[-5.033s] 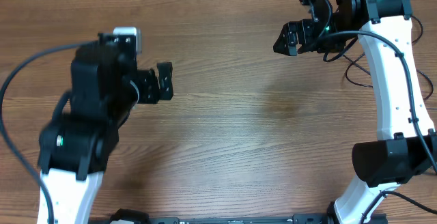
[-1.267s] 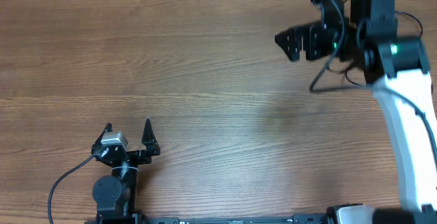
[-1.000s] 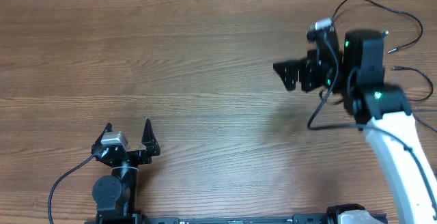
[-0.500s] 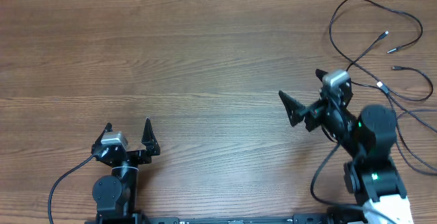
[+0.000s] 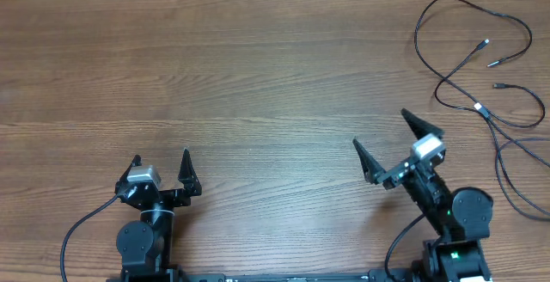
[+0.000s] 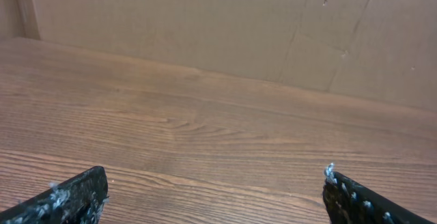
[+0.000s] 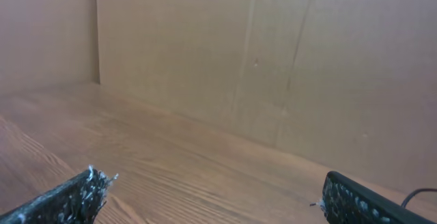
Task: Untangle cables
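Several thin black cables (image 5: 455, 45) lie loose in wide loops at the table's far right, with small silver-tipped plugs (image 5: 484, 44) among them. My right gripper (image 5: 384, 139) is open and empty near the front right, just left of the cables. A bit of cable (image 7: 418, 195) shows at the right edge of the right wrist view. My left gripper (image 5: 161, 163) is open and empty at the front left, far from the cables. The left wrist view shows only bare wood between its fingertips (image 6: 75, 195).
A brown cardboard wall (image 6: 225, 26) stands along the table's far edge and also shows in the right wrist view (image 7: 273, 60). The wooden table (image 5: 258, 84) stretches between the two arms. More cable loops (image 5: 516, 174) run off the right edge.
My right arm has drawn back from the far right towards the front edge, uncovering the cables. My left arm retracted to the front left earlier and has stayed still since.
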You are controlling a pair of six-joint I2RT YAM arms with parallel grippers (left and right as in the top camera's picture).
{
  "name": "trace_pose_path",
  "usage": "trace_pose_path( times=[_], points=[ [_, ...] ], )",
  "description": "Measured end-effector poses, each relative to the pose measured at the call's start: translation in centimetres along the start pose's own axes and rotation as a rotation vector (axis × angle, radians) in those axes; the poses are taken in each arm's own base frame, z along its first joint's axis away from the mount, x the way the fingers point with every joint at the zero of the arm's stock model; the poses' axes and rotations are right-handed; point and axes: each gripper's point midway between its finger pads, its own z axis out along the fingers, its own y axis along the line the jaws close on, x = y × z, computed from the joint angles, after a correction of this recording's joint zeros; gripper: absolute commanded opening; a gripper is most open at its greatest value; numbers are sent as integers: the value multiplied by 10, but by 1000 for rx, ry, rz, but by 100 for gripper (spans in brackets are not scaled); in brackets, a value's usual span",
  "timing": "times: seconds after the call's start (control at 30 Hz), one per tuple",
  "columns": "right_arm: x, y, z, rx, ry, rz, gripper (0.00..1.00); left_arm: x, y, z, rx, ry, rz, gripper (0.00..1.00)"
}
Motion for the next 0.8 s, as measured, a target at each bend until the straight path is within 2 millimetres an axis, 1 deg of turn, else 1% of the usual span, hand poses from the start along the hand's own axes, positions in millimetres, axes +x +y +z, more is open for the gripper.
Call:
trace_pose_path(
  times=[0.07, 0.23, 0.3, 0.4, 0.53, 0.63, 0.8],
  points=[
    [7, 3, -5, 1, -6, -2, 100, 0, 0, 0, 0, 0, 0, 100],
    [32, 10, -19, 4, 4, 2, 100, 0, 0, 0, 0, 0, 0, 100],
    [33, 10, -21, 10, 11, 5, 100, 0, 0, 0, 0, 0, 0, 100],
    [32, 7, -23, 34, 8, 2, 100, 0, 0, 0, 0, 0, 0, 100],
    [48, 1, -27, 78, 71, 28, 100, 0, 0, 0, 0, 0, 0, 99],
    [50, -6, -33, 131, 82, 28, 100, 0, 0, 0, 0, 0, 0, 100],
    [61, -14, -44, 203, 123, 38, 100, 0, 0, 0, 0, -1, 0, 99]
  ],
)
